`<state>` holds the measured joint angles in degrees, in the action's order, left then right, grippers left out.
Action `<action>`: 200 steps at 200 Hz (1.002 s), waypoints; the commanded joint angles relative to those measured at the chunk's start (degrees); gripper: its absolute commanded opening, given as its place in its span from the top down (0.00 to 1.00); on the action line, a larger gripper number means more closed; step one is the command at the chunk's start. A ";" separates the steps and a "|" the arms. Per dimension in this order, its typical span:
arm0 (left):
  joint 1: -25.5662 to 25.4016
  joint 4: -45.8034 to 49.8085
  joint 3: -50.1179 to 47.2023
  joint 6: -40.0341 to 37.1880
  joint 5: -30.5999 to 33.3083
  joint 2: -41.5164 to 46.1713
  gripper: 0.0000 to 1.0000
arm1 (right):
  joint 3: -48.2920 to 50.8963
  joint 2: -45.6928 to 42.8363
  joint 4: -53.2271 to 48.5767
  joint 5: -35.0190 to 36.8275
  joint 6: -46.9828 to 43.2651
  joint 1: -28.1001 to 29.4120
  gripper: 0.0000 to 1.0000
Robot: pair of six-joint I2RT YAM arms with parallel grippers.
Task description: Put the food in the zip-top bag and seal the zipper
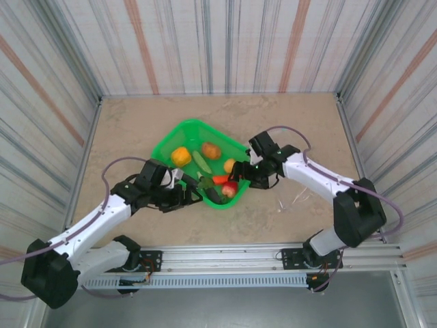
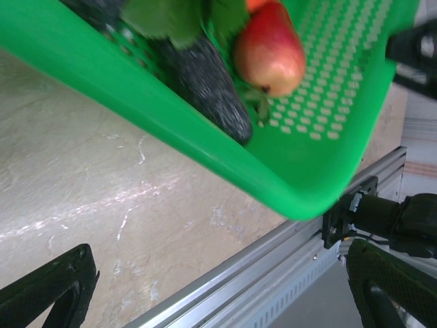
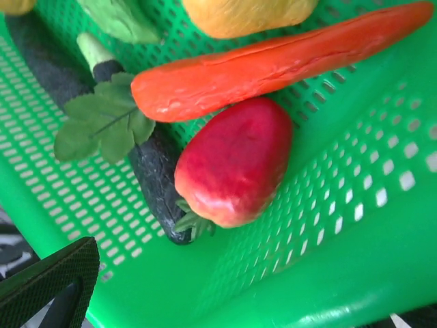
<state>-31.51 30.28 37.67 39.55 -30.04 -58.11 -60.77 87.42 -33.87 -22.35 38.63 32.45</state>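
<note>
The food lies in a green mesh basket (image 1: 171, 137): orange pepper (image 1: 181, 156), potato (image 1: 211, 149), cucumber (image 1: 201, 162), small orange (image 1: 229, 165), red chili (image 1: 220, 179), red apple (image 1: 230, 189) and dark eggplant (image 1: 212, 195). My left gripper (image 1: 191, 195) is open at the basket's near-left corner, its fingers (image 2: 48, 294) wide apart with bare table between them. My right gripper (image 1: 249, 176) is open over the basket's right wall, just above the apple (image 3: 232, 160), chili (image 3: 273, 65) and eggplant (image 3: 153, 171). Faint shiny creases (image 1: 298, 198) right of the basket look like the zip-top bag; its zipper cannot be made out.
The basket's corner (image 2: 300, 198) rests on the table well short of the aluminium rail (image 2: 273, 273) at the near edge. Striped walls enclose the table on three sides. Bare marble-look table (image 1: 136, 123) lies to the left of and behind the basket.
</note>
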 commanded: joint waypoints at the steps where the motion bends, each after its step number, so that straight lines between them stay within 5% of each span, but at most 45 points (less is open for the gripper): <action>1: 0.61 -0.63 4.44 -3.72 -2.65 -3.21 0.02 | -8.19 6.02 2.67 0.09 -3.25 -1.96 0.07; 39: 1.33 -7.64 11.82 -2.53 -6.51 -15.82 0.03 | -23.08 17.15 -2.71 4.76 -6.15 -3.01 0.06; 79: 1.54 -12.67 21.54 -2.44 -6.57 -31.13 0.07 | -27.90 14.29 -7.69 12.39 -7.51 -7.12 0.02; 135: 4.80 -14.09 35.29 -4.44 -3.68 -43.92 0.09 | -16.60 7.80 -8.85 24.51 -8.36 -10.12 0.06; 200: 5.06 -9.79 31.71 -8.57 1.17 -31.48 0.10 | -15.01 16.40 -9.72 29.65 -13.40 -6.16 0.16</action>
<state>-26.00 16.84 71.48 35.03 -31.99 -98.02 -74.35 98.59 -41.76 3.68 29.12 23.46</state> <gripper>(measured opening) 0.900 0.852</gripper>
